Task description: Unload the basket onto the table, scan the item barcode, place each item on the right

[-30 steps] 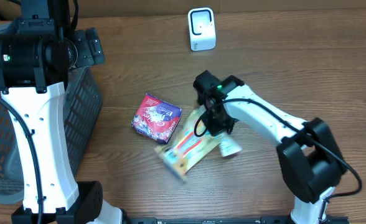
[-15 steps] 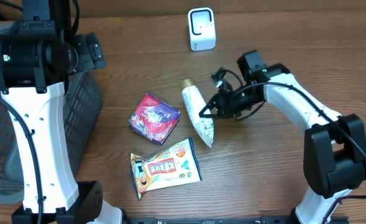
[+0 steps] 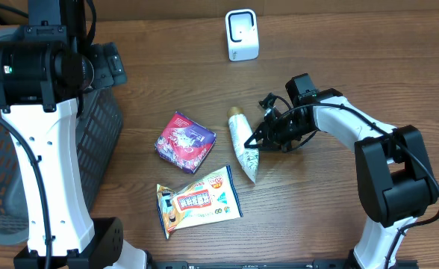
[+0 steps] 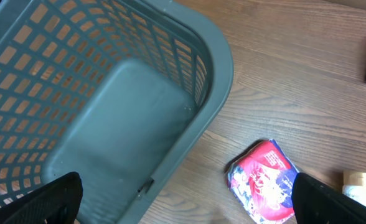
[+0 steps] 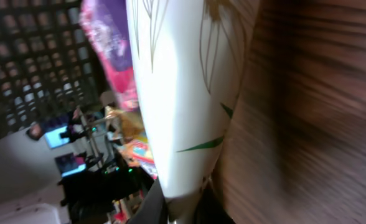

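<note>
The right gripper (image 3: 254, 140), pinching the white tube (image 3: 240, 133), has pulled it off the snack packet (image 3: 198, 200), nearer the scanner (image 3: 242, 35) at the tabletop's far edge.

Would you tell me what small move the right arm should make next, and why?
Probably lower the tube and let it go on the table: the right gripper is shut on it, and the tube is now clear of the snack packet.

items spread on the table (image 3: 369, 52), basket (image 3: 104, 127) at its left edge
scanner (image 3: 242, 34) at the back; tube (image 3: 243, 149) mid-table, packet (image 3: 185, 141) just left of it, pouch (image 3: 198, 200) in front of both.
</note>
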Controlling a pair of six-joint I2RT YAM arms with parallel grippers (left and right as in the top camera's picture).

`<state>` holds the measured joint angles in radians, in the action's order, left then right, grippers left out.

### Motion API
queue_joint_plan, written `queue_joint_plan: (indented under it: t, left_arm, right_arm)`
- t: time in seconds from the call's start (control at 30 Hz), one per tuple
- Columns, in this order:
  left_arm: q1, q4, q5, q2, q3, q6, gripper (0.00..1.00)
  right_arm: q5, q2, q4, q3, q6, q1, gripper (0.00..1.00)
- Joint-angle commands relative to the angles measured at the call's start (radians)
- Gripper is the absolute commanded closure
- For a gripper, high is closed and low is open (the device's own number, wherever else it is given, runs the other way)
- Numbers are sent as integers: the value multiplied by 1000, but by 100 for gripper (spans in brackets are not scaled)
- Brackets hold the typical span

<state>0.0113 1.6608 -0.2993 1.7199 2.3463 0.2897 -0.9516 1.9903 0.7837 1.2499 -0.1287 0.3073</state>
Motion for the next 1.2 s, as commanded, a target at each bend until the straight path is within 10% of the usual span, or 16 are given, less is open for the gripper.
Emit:
queue_joint_plan:
  t: [0.0,0.47,0.63,1.17]
  left_arm:
    - [-6,3,5,0,-3,26,0]
    - [-6,4,5,0,-3,33,0]
    - [-6,14,5,0,-3,33,0]
    - [-6,19,5,0,-3,32,0]
  right_arm:
    - [15,8,-4,4,-25,-2,93]
    - [-184,121,39,-1,-217,-1,95]
    - [-200,154,32,-1,-243,-12,68]
    - [434,108,166,27,-208,-66,47]
